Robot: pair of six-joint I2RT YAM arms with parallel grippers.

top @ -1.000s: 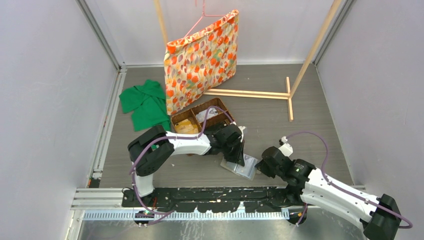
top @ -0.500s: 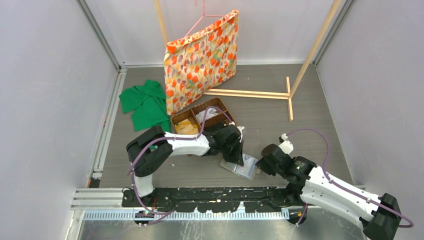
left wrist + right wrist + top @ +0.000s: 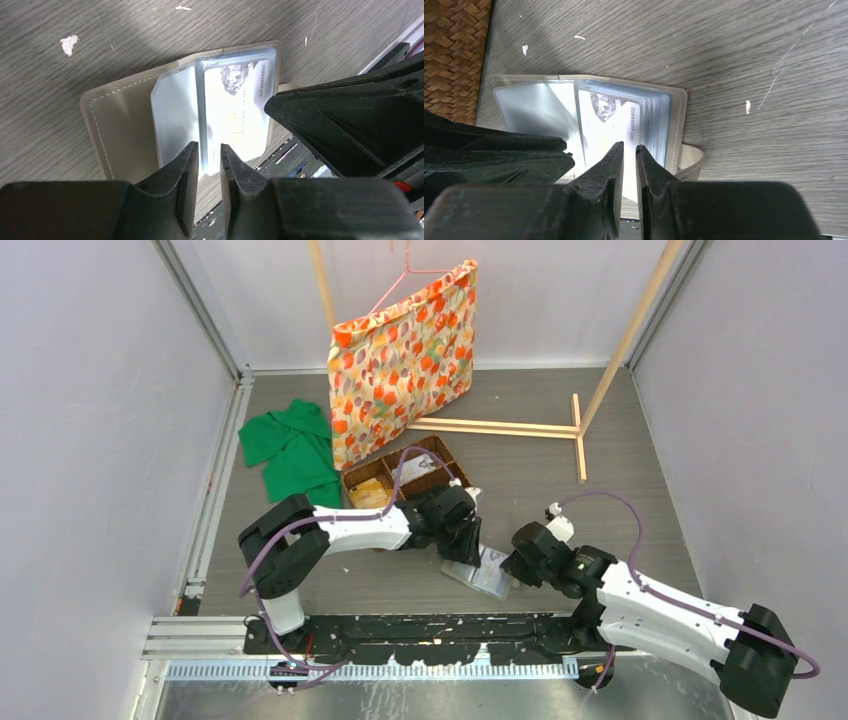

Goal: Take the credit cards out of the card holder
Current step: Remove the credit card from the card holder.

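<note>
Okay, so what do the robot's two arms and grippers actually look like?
Both the left arm and right arm have glossy white link shells between bulky black joint housings. A purple cable loops loosely along each. The left gripper and right gripper have matte black, wedge-shaped fingers tapering to narrow tips. No markings are legible.

**Right arm closing on the holder**

The right arm is edging its gripper slightly left. The right gripper was just apart from the card holder and is now reaching its right edge. The left arm is swinging its elbow outward to the left, and the left gripper is easing slightly toward the far side.
</note>
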